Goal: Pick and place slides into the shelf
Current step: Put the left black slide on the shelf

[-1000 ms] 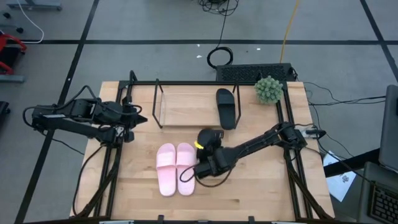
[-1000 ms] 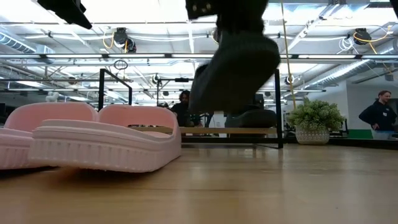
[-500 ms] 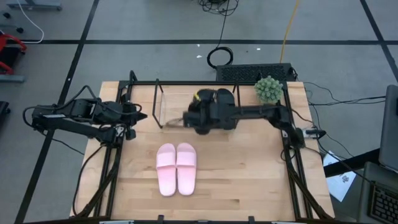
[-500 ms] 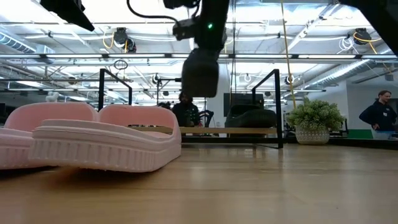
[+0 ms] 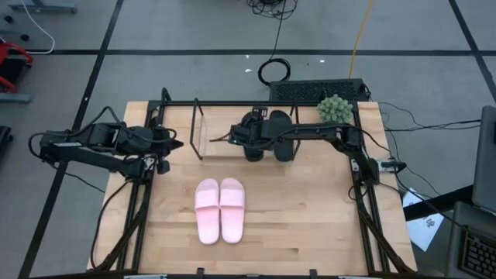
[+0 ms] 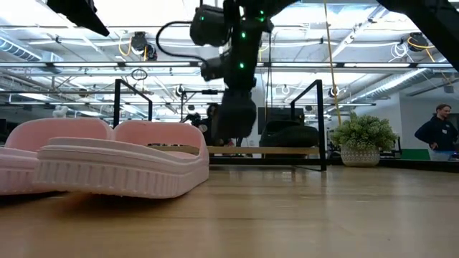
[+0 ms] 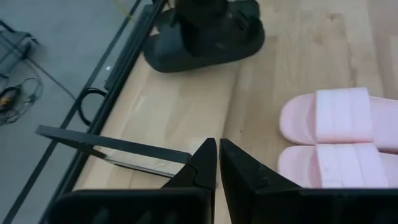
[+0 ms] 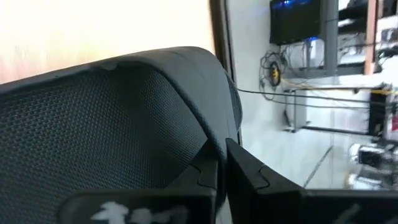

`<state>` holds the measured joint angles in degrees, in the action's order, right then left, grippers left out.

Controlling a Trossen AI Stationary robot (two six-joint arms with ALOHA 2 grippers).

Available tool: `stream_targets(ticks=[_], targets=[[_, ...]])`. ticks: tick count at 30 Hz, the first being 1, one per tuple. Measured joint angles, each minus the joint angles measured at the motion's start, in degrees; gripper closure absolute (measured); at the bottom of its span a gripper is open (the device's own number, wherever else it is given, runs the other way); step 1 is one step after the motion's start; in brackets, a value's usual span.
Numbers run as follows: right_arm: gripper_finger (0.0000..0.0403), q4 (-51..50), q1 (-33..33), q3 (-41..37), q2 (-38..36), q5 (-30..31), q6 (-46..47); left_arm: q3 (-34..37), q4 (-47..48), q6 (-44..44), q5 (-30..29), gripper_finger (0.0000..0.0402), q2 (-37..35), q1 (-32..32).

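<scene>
Black foam of the held slide (image 5: 254, 147), pinched at its edge between the closed-down fingers of the right gripper (image 8: 219, 163). Hanging steeply tilted, clear of the board in the low view, over the shelf (image 5: 221, 128) at 12 o'clock of the table (image 5: 310, 225). Just beside it, at its 3 o'clock, the second black slide (image 5: 283, 136), already lying in the shelf. Pink pair (image 5: 220, 209) side by side near the table's middle, toward 6 o'clock, not yet shelved. Left gripper (image 5: 177, 147) waiting at 9 o'clock, fingers nearly together on nothing.

Judged risks from here:
- Letting go from this height and tilt: likely to land on edge, roll or tip onto the second black slide, or bounce off the board.
- Thin edge grip: probably weak against twisting, so possible slip during any quick wrist turn.
- Coming down too close to 3 o'clock: could shove the second black slide out of line.
- Drifting toward 6 o'clock: sole might catch the shelf's front rod and hang up there.
- Setting down askew: less room at 9 o'clock for the pink pair.
</scene>
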<state>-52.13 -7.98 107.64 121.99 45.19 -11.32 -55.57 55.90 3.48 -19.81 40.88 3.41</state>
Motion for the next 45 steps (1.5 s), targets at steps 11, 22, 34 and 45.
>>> stream_targets(ticks=[11,22,34,45], targets=[[0.0402,7.0,-1.2,-8.1,-0.1,1.6,-3.2,0.0,-0.1,0.8,-4.9,0.0378,0.0,0.0],[0.0403,11.3,-2.6,-8.7,-1.0,4.5,-6.1,0.0,-3.5,1.6,-5.8,0.0378,0.0,0.0],[0.0403,13.9,-3.8,-8.7,-2.4,5.6,-8.6,0.0,-3.8,1.1,-5.8,0.0378,0.0,0.0],[0.0403,12.9,-5.5,-8.9,-2.4,5.6,-7.2,0.0,-3.8,0.7,-5.8,0.0378,0.0,0.0]])
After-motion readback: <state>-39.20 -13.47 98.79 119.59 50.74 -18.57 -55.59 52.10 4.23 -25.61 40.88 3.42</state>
